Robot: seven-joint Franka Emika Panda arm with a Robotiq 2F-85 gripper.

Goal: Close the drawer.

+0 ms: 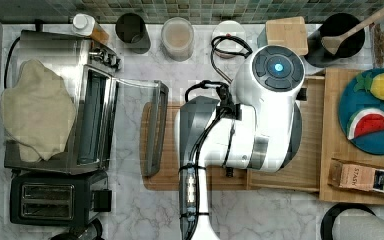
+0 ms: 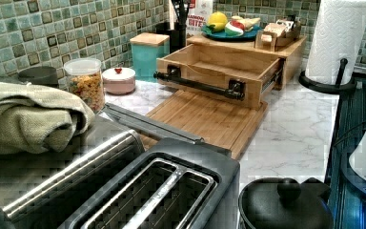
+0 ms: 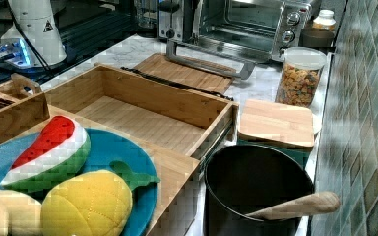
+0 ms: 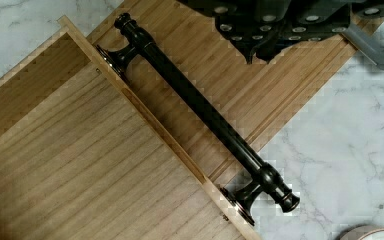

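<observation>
Now, arm: the white arm [image 1: 260, 120] fills the centre of the top view, bent over the drawer.
Gripper: the gripper [image 4: 280, 25] hangs above the cutting board, beside the drawer's dark handle [image 4: 205, 110], not touching; I cannot tell its opening.
Drawer: the drawer [image 2: 219, 64] stands pulled out, upper centre of the left view, bare inside.
Jar: the clear jar [image 2: 86, 85] holds coloured pieces.

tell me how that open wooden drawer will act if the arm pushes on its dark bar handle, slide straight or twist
The drawer looks sturdy, empty and probably light, so it should move easily. A metal runner shows at its side, so it likely slides straight in. The bar handle is long and round: an off-centre push may skew it a little, or slip off.
</observation>
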